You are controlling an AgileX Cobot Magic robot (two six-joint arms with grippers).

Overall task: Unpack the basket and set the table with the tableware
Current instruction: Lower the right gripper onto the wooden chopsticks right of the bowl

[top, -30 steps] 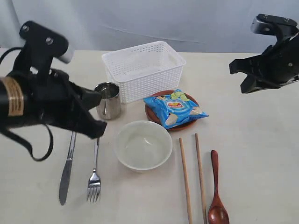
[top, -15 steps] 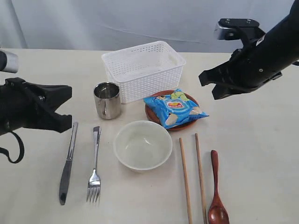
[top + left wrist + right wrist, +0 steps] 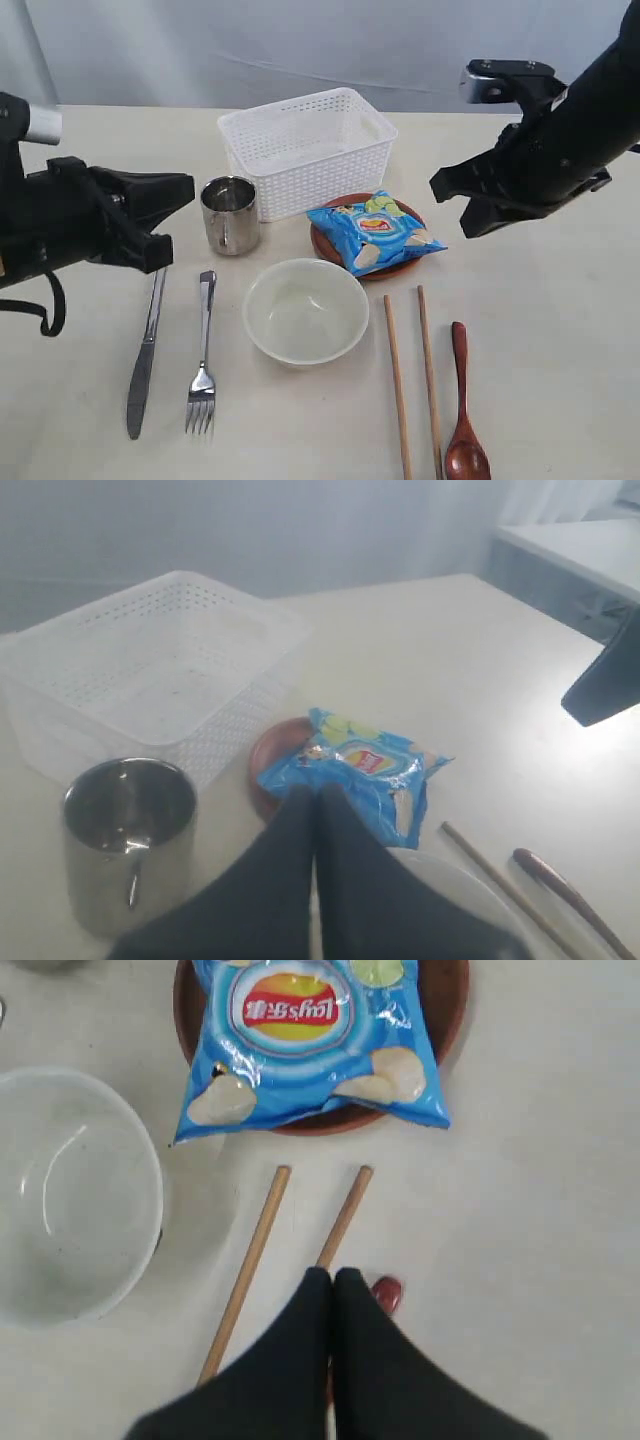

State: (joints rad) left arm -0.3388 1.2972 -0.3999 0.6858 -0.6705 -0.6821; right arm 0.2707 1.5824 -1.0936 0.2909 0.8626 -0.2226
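Note:
The white lattice basket [image 3: 307,149] stands empty at the back of the pale table [image 3: 540,330]. In front of it lie the steel cup [image 3: 231,214], knife [image 3: 145,353], fork [image 3: 203,356], cream bowl [image 3: 306,309], two chopsticks [image 3: 414,372] and dark wooden spoon [image 3: 465,410]. A blue chips bag [image 3: 374,232] rests on the reddish-brown plate [image 3: 330,243]. My left gripper [image 3: 180,222] hovers shut and empty left of the cup. My right gripper [image 3: 455,202] hangs shut and empty above the table, right of the plate. The right wrist view shows the bag [image 3: 310,1040] and chopsticks [image 3: 250,1260] below the right gripper [image 3: 332,1276].
A pale curtain [image 3: 300,45] closes off the back of the scene. In the left wrist view a second tabletop [image 3: 590,545] shows beyond the table's far side. Bare tabletop lies right of the spoon and left of the knife.
The left arm has drawn back from over the cup and cutlery, then edged right again. The right arm has swung in and down toward the plate. Both grippers stayed shut.

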